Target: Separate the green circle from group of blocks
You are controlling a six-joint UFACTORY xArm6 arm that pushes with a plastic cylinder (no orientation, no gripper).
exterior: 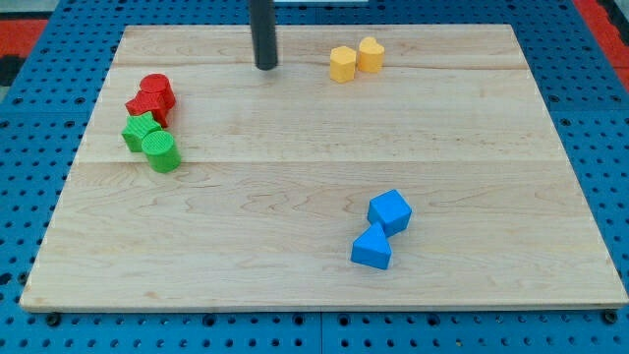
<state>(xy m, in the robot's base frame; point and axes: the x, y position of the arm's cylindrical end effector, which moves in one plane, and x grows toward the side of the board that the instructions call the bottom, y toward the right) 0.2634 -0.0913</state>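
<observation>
Table: we find a pale wooden table [324, 285] lying on a blue pegboard [609, 147]; the blocks stand on it in three separate groups.
Blue pair: nearest the view's bottom, right of centre, a blue triangular block [371, 249] touches a blue cube [390, 210] just above it.
Green circle: the green circle [160, 151], the task's thing, stands near the table's left edge at mid-height, lowest of the left cluster.
Green neighbour: a green star-like block [140, 130] touches the green circle on its upper left.
Red pair: a red star-like block [145, 105] sits just above the green one, and a red cylinder [157, 89] touches it from above. We note all four left blocks form one tight cluster.
Yellow pair: near the view's top, right of centre, two yellow blocks touch; the left yellow block [342, 63] looks hexagonal, while the shape of the right yellow block [371, 53] we cannot make out.
My tip: my tip [266, 67] rests on the table near the top, between the red pair and the yellow pair, well apart from the green circle.
Hand: the arm carries a plain dark rod, so we see no hand, and nothing is held.
</observation>
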